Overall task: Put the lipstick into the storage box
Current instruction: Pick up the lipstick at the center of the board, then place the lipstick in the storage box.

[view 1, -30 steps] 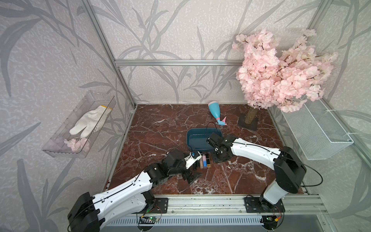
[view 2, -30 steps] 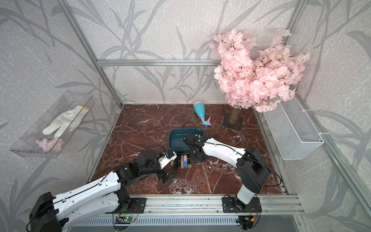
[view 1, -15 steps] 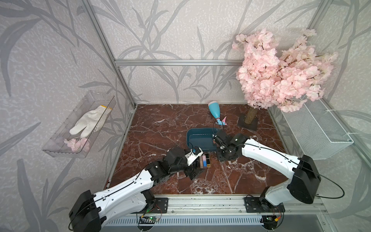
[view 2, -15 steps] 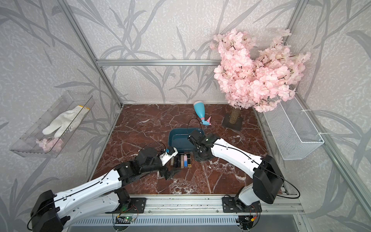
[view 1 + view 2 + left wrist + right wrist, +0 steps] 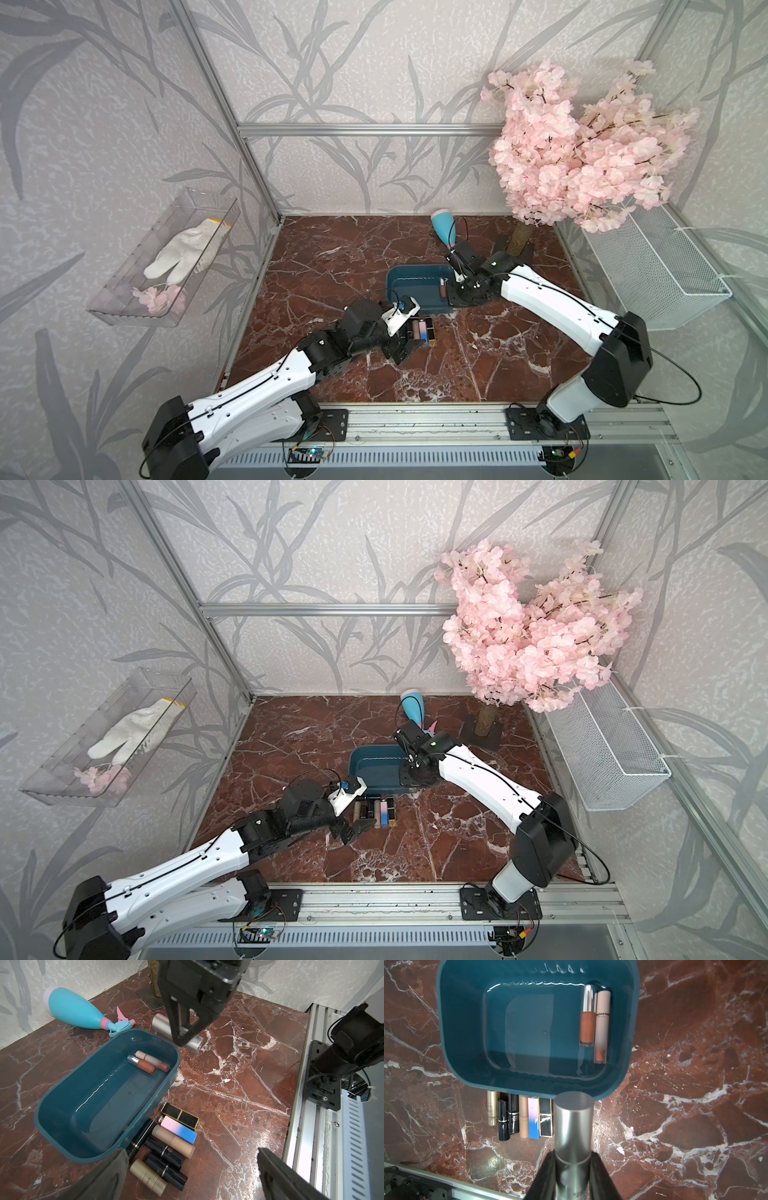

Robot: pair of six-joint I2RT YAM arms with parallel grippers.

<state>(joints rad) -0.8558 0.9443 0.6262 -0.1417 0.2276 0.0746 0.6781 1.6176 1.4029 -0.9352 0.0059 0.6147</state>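
Within the last second the right gripper [image 5: 572, 1157] had left the near side of the storage box [image 5: 529, 1032], where it had been low beside the row of lipsticks [image 5: 519, 1118], and had come round to the box's right end. Its jaws stood almost closed, clamped on a silver lipstick tube [image 5: 573, 1122] that lay level between them, so the pick looked done and the carry under way.

In the left wrist view the tube sat just outside the box's end wall, over the marble tabletop [image 5: 239, 1084] rather than over the teal floor; in the right wrist view its free end only reached the rim at the near side. It was not yet in the box.

Two lip-gloss tubes [image 5: 593, 1022] already lay side by side inside, against that same end.

The left gripper [image 5: 356, 828] had scarcely moved; it hovered at the near end of the row with its jaws spread wide and nothing between them.

What remained for this tube was probably a short move across the rim and a release; being round, it might roll, or land on the two glosses, if let go close to that wall.
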